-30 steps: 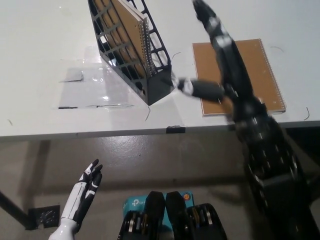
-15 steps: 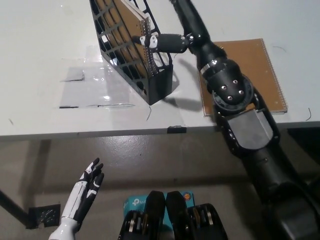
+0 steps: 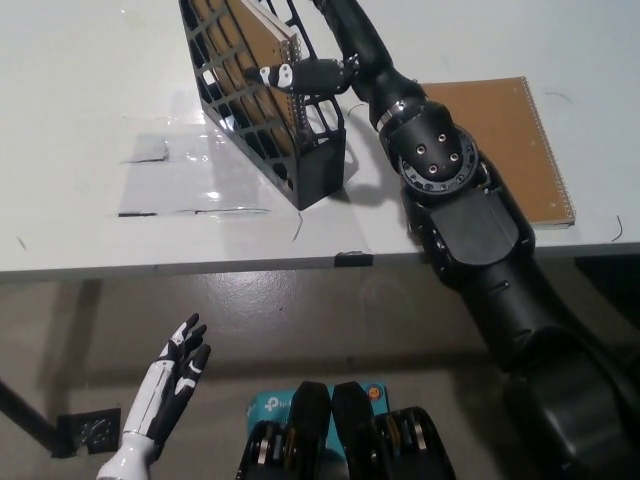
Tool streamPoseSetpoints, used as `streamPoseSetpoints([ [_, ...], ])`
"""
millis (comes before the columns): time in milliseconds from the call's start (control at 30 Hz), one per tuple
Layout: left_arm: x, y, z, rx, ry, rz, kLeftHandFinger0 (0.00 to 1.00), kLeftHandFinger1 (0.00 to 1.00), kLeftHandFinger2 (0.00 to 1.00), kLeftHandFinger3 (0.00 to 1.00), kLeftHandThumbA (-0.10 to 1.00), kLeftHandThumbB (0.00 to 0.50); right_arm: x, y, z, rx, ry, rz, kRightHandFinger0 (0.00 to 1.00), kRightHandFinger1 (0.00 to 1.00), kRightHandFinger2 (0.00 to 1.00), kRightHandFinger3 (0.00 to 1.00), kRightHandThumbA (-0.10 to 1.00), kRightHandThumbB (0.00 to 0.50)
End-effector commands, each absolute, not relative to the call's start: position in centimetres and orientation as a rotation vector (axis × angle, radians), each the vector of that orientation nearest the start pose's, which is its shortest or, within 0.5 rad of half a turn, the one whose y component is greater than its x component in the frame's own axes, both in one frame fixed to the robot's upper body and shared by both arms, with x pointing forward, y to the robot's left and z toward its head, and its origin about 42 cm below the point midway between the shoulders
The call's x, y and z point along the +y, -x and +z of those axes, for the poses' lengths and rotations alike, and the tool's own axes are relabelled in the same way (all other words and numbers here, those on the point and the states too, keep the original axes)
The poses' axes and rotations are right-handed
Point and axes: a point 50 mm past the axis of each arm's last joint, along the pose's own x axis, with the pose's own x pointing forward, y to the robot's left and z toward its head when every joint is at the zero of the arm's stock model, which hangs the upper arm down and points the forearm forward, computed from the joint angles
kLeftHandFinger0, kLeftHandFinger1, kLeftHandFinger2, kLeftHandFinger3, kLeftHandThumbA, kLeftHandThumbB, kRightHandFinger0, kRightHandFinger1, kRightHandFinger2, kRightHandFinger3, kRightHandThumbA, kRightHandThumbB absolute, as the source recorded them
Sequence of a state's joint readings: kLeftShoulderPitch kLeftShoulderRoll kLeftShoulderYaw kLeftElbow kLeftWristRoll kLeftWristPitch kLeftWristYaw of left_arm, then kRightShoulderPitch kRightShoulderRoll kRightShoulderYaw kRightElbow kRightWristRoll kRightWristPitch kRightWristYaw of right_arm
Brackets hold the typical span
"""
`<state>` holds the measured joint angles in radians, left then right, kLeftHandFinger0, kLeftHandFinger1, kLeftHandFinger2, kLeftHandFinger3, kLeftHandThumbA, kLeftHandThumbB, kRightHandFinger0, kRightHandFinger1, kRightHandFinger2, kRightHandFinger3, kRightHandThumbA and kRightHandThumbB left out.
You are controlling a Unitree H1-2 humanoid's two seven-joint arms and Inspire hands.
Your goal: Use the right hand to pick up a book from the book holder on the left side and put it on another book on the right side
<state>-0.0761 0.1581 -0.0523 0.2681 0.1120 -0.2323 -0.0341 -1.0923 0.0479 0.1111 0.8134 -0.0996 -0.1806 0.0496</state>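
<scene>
- Head view: white left hand [image 3: 170, 385] rests low at near left, fingers loosely spread, holding nothing.
- Right, a brown spiral-bound book [image 3: 520, 150] lies flat on the white table [image 3: 80, 110].
- Far left, black right hand [image 3: 310, 60] reaches into the black mesh book holder [image 3: 300, 150], a finger over the upright brown spiral notebook [image 3: 262, 45]; whether it grips cannot be told. Closing and lifting likely come next.

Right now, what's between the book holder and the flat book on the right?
In the head view, the black right arm crosses that stretch, its robot hand reaching to the book holder; beneath it bare white table separates holder and flat book.
</scene>
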Motion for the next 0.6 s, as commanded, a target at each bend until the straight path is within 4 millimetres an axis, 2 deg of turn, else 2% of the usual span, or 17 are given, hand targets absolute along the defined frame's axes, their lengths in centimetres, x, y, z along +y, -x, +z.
streamPoseSetpoints([
  [0, 25.1, -31.0, 7.5, -0.084, -0.288, -0.142, 0.98, 1.0, 1.0, 1.0, 0.89, 0.162, -2.8, -53.5, 37.8, -0.522, 0.173, 0.476, 1.0, 1.0, 1.0, 1.0, 1.0, 0.338],
  [67, 25.1, -31.0, 7.5, -0.087, -0.292, -0.142, 0.97, 1.0, 1.0, 1.0, 0.89, 0.157, -2.8, -53.4, 37.7, -0.517, 0.149, 0.487, 1.0, 1.0, 1.0, 1.0, 1.0, 0.342],
  [133, 25.1, -31.1, 7.5, -0.086, -0.295, -0.146, 0.97, 1.0, 1.0, 1.0, 0.89, 0.159, -2.7, -53.3, 37.5, -0.515, 0.138, 0.497, 1.0, 1.0, 1.0, 1.0, 1.0, 0.325],
  [300, 25.0, -31.0, 7.4, -0.09, -0.294, -0.146, 0.96, 1.0, 1.0, 1.0, 0.89, 0.161, -2.5, -53.3, 36.8, -0.491, 0.125, 0.515, 1.0, 1.0, 1.0, 1.0, 1.0, 0.348],
  [433, 25.0, -31.1, 7.5, -0.083, -0.301, -0.148, 0.96, 1.0, 1.0, 1.0, 0.9, 0.16, -2.3, -53.4, 36.2, -0.451, 0.079, 0.527, 1.0, 1.0, 1.0, 1.0, 1.0, 0.313],
  [567, 25.0, -31.1, 7.5, -0.083, -0.3, -0.148, 0.95, 1.0, 1.0, 1.0, 0.89, 0.155, -2.1, -53.5, 35.7, -0.426, 0.043, 0.53, 1.0, 1.0, 1.0, 1.0, 1.0, 0.314],
])
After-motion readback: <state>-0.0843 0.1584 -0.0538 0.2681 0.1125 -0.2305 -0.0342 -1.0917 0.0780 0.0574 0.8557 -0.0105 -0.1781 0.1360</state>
